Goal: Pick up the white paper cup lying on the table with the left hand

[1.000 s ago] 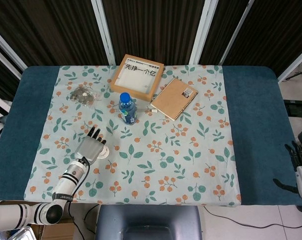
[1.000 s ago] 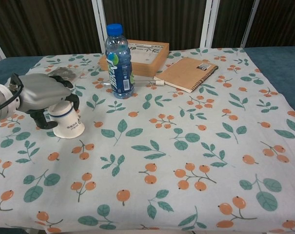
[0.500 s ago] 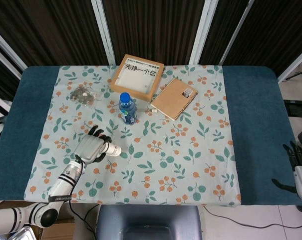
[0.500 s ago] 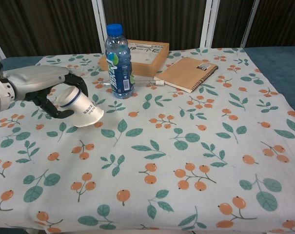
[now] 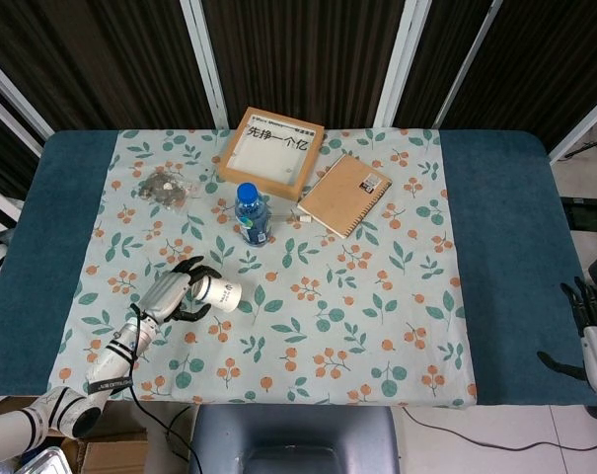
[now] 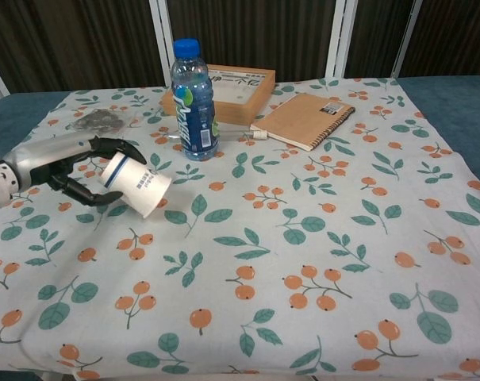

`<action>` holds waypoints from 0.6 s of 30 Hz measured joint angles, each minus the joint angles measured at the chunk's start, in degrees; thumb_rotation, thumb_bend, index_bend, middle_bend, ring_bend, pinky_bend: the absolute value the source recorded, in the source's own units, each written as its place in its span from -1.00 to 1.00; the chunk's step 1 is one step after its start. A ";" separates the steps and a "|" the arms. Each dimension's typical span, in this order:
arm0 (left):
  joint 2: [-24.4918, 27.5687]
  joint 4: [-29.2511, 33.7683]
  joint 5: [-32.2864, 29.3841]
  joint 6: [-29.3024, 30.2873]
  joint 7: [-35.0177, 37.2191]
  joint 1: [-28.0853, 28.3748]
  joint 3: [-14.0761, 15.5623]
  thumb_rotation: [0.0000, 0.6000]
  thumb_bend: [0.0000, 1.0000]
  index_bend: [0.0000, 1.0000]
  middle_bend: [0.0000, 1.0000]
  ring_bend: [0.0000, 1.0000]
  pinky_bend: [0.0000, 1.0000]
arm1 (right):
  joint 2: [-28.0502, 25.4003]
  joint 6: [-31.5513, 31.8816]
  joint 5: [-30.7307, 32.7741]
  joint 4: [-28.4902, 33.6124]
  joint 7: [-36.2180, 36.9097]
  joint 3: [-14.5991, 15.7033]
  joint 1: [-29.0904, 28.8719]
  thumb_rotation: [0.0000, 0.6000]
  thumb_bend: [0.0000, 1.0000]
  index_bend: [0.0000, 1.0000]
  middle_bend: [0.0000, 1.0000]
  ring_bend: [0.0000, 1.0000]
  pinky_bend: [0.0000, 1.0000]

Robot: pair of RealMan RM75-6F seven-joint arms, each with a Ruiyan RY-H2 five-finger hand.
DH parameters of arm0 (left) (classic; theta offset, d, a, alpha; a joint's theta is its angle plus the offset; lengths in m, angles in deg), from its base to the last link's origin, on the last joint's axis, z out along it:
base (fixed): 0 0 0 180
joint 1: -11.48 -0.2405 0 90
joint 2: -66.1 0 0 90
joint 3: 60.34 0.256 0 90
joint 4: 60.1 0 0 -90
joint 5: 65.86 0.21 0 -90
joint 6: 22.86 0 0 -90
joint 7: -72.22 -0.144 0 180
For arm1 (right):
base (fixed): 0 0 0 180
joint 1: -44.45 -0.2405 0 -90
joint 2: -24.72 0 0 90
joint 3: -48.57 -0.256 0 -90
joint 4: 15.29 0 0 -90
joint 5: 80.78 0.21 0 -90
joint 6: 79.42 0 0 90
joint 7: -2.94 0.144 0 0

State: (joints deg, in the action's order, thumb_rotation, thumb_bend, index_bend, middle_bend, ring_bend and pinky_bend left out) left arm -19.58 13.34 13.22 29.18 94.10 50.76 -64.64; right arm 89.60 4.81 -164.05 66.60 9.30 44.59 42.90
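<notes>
White paper cup tilted, long axis slanted, open mouth pointed right and down toward desk. Cup base grasped by left robot hand, fingers curled around it.

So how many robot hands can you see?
2. The left hand is at the near left of the flowery tablecloth, holding the white paper cup. The right hand hangs off the table's far right edge, holding nothing.

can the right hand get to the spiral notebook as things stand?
Probably yes, reach permitting. The right hand hangs off the table's right edge, and the cloth between it and the spiral notebook is bare; the water bottle stands beyond the notebook.
</notes>
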 measured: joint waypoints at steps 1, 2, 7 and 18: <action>-0.14 -0.41 0.38 -0.48 0.22 -0.02 0.22 1.00 -0.22 -0.90 -0.88 -1.00 -0.86 | -0.02 -0.04 0.02 0.08 -0.01 0.00 -0.01 1.00 -0.86 -1.00 -1.00 -1.00 -1.00; -0.16 -0.62 0.59 -0.88 0.20 -0.02 0.44 1.00 -0.23 -0.96 -0.92 -1.00 -0.86 | -0.04 -0.09 0.03 0.12 0.02 0.00 -0.02 1.00 -0.86 -1.00 -1.00 -1.00 -1.00; 0.65 -0.27 0.73 -2.22 -1.47 0.19 0.90 1.00 -0.25 -1.00 -1.00 -1.00 -0.93 | -0.09 -0.42 0.07 0.07 0.25 0.07 -0.10 1.00 -0.86 -1.00 -1.00 -1.00 -1.00; 1.94 1.86 1.95 2.71 -21.88 -0.27 1.15 1.00 -0.26 -1.00 -1.00 -1.00 -1.00 | 0.32 -1.19 0.24 -0.95 1.09 0.22 -0.26 1.00 -0.86 -1.00 -1.00 -1.00 -1.00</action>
State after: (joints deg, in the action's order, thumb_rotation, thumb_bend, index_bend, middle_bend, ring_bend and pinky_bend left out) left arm -17.64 15.20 15.18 31.89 72.22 50.49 -63.49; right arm 89.92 3.62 -163.81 65.64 10.39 44.81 42.64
